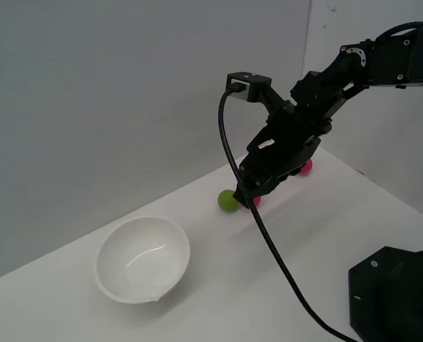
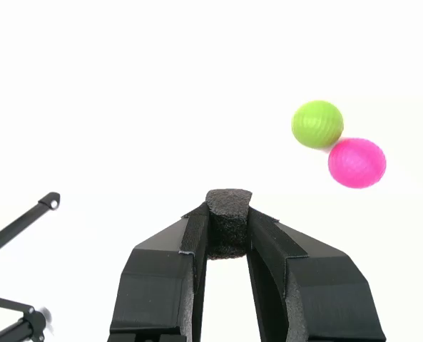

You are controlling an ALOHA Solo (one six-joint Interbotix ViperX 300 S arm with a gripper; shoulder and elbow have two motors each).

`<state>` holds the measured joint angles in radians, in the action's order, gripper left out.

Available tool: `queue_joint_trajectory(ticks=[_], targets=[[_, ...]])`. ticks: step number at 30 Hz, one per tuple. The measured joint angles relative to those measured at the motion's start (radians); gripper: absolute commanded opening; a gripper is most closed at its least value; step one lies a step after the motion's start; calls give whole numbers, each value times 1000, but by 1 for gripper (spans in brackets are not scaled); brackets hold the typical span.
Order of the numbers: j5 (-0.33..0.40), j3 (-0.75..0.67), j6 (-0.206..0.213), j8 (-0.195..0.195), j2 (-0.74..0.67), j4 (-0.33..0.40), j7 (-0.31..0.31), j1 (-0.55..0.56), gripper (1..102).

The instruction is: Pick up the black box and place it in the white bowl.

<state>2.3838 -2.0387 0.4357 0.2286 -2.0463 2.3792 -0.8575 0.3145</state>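
Note:
In the wrist view my gripper [image 2: 227,224] is shut on the black box [image 2: 227,217], a small matte black cube pinched between the fingertips. In the exterior view the gripper [image 1: 248,194] hangs just above the table beside a green ball [image 1: 227,200]; the cube itself is hidden there by the black fingers. The white bowl [image 1: 143,258] stands empty on the table toward the exterior view's left, well apart from the gripper.
A green ball [image 2: 317,124] and a pink ball [image 2: 357,162] touch each other close to the gripper. Another pink ball [image 1: 307,167] lies behind the arm. The black robot base [image 1: 396,296] fills the exterior view's lower right. A black cable [image 1: 268,242] hangs across the table.

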Motion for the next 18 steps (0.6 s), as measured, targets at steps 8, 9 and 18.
queue_joint_trajectory(ticks=[8,9,18], targets=[[-86,29,-2,0,31,-83,0,38,3],[-97,37,-2,-2,37,-92,-2,51,3],[-155,132,5,0,132,-152,34,164,3]])
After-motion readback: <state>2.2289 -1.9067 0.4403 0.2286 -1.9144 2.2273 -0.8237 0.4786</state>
